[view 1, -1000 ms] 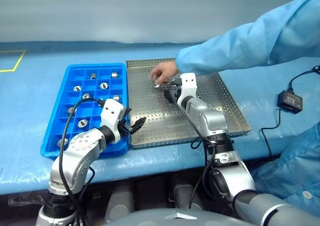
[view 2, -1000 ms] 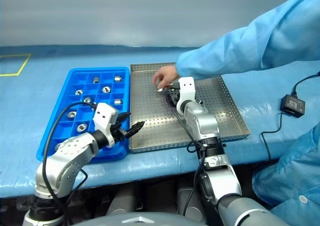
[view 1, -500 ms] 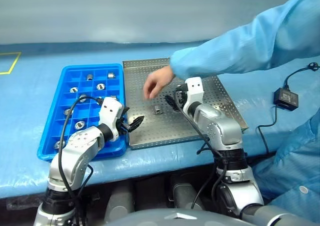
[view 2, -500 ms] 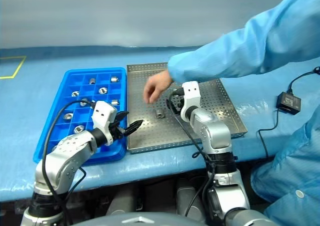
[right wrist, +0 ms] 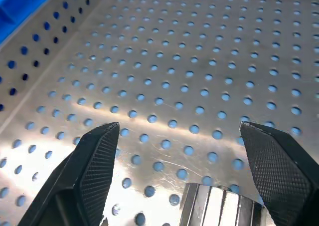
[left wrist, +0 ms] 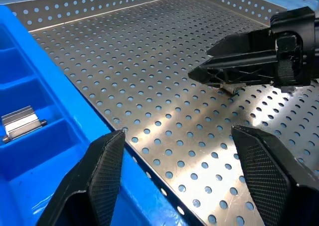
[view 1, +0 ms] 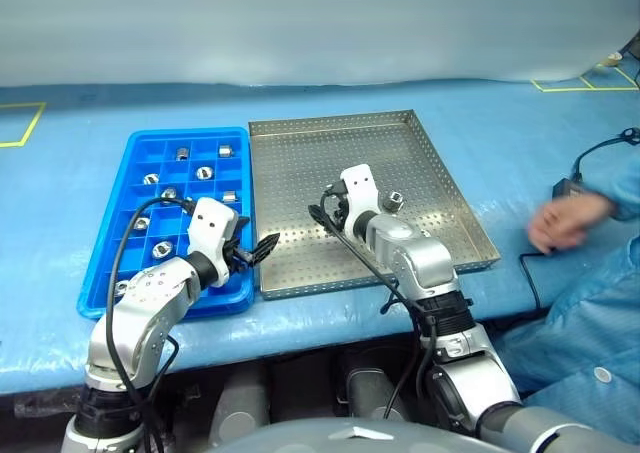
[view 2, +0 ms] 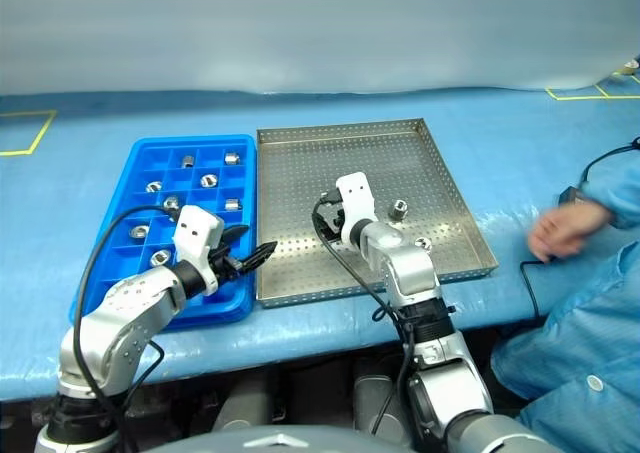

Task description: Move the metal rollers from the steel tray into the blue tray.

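Where the head views look down on the table, the steel tray holds two metal rollers near its right side, and more sit in the blue tray. The left wrist view shows the left gripper spread over both trays' shared edge. The right wrist view shows the right gripper spread wide, a roller lying between its fingers.
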